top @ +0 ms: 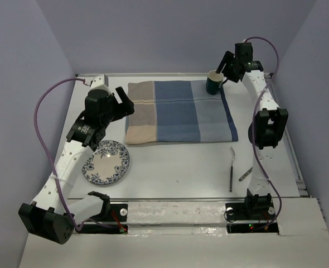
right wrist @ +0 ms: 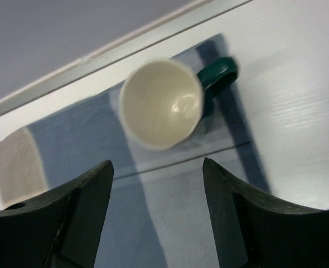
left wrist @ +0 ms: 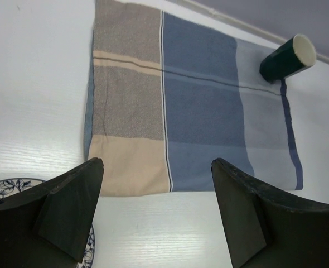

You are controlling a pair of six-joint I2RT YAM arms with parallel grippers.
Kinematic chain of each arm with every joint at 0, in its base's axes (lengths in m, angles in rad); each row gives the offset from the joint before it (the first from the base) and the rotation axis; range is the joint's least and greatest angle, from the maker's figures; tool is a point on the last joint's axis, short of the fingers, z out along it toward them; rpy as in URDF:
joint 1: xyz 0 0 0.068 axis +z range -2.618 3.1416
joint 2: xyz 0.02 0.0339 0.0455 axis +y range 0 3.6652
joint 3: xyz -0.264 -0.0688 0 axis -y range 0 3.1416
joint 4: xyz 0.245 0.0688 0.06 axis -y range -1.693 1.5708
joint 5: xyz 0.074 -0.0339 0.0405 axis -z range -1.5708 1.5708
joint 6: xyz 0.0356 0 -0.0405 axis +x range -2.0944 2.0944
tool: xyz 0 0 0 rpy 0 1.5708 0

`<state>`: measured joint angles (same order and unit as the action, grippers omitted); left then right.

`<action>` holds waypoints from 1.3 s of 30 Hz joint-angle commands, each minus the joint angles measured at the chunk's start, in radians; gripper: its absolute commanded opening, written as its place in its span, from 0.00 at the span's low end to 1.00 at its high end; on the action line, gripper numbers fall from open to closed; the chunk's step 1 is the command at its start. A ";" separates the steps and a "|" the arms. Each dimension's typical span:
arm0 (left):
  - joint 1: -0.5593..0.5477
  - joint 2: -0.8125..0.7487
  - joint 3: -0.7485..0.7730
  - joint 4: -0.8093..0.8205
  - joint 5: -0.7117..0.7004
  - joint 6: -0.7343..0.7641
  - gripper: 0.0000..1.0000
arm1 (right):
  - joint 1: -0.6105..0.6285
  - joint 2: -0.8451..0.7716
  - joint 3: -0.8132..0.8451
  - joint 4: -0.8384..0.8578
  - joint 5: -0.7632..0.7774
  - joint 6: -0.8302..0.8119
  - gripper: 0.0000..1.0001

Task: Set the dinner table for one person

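The dinner table [top: 175, 162] is a white matte top with a blue-and-beige striped mat [top: 178, 111] lying across its far middle. A dark green mug [top: 213, 82] with a cream inside stands upright on the mat's far right corner. My right gripper [right wrist: 157, 164] hangs open just above and behind the mug [right wrist: 161, 103], apart from it, with nothing between its fingers. A blue-patterned white plate [top: 106, 162] lies at the near left, off the mat. My left gripper [left wrist: 157, 167] is open and empty above the bare table, between the plate [left wrist: 3, 187] and the mat's near left edge [left wrist: 131, 178].
A fork [top: 231, 167] and a second, shorter piece of cutlery [top: 246, 173] lie on the table at the near right, below the mat's corner. Purple walls close in the table at the back and both sides.
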<state>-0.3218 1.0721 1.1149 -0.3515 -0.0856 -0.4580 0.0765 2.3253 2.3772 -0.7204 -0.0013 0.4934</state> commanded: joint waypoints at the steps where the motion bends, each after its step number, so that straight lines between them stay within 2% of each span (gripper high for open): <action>1: -0.006 0.000 0.144 -0.003 -0.034 0.007 0.89 | 0.118 -0.311 -0.341 0.245 -0.183 0.019 0.72; 2: -0.006 -0.001 0.176 -0.013 -0.043 0.005 0.89 | 0.193 -0.393 -0.493 0.287 -0.240 0.031 0.72; 4: -0.006 -0.003 0.212 -0.030 -0.061 0.008 0.89 | 0.287 -0.451 -0.622 0.398 -0.299 0.069 0.71; 5: -0.005 -0.006 0.244 -0.052 -0.087 0.013 0.89 | 0.392 -0.480 -0.719 0.456 -0.349 0.083 0.71; 10: -0.002 -0.015 0.312 -0.109 -0.199 0.031 0.89 | 0.652 -0.440 -0.863 0.610 -0.408 0.201 0.71; 12: 0.000 -0.021 0.309 -0.115 -0.235 0.033 0.89 | 0.706 -0.403 -0.862 0.628 -0.431 0.211 0.70; 17: 0.000 -0.037 0.290 -0.145 -0.224 0.035 0.89 | 0.810 -0.282 -0.843 0.644 -0.496 0.237 0.70; 22: 0.000 -0.064 0.215 -0.123 -0.230 0.032 0.90 | 0.833 -0.163 -0.805 0.653 -0.562 0.296 0.66; 23: 0.000 -0.064 0.206 -0.118 -0.221 0.032 0.90 | 0.833 -0.146 -0.791 0.653 -0.568 0.312 0.62; 27: 0.003 -0.073 0.166 -0.090 -0.200 0.028 0.90 | 0.842 -0.041 -0.688 0.633 -0.615 0.338 0.55; 32: 0.001 -0.083 0.115 -0.072 -0.207 0.033 0.89 | 0.862 0.057 -0.578 0.593 -0.632 0.343 0.52; 34: 0.003 -0.083 0.096 -0.058 -0.206 0.036 0.90 | 0.873 0.078 -0.564 0.595 -0.632 0.352 0.44; 35: 0.003 -0.086 0.091 -0.055 -0.204 0.041 0.90 | 0.884 0.091 -0.553 0.595 -0.634 0.361 0.29; 36: 0.003 -0.084 0.086 -0.052 -0.207 0.044 0.89 | 0.884 0.094 -0.552 0.605 -0.643 0.367 0.20; 38: 0.004 -0.087 0.088 -0.052 -0.230 0.054 0.90 | 0.884 0.086 -0.549 0.618 -0.661 0.369 0.04; 39: 0.006 -0.086 0.106 -0.050 -0.249 0.077 0.90 | 0.884 0.065 -0.535 0.618 -0.686 0.364 0.01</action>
<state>-0.3202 1.0138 1.2037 -0.4603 -0.2863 -0.4309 0.9421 2.4138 1.7851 -0.1268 -0.6109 0.8631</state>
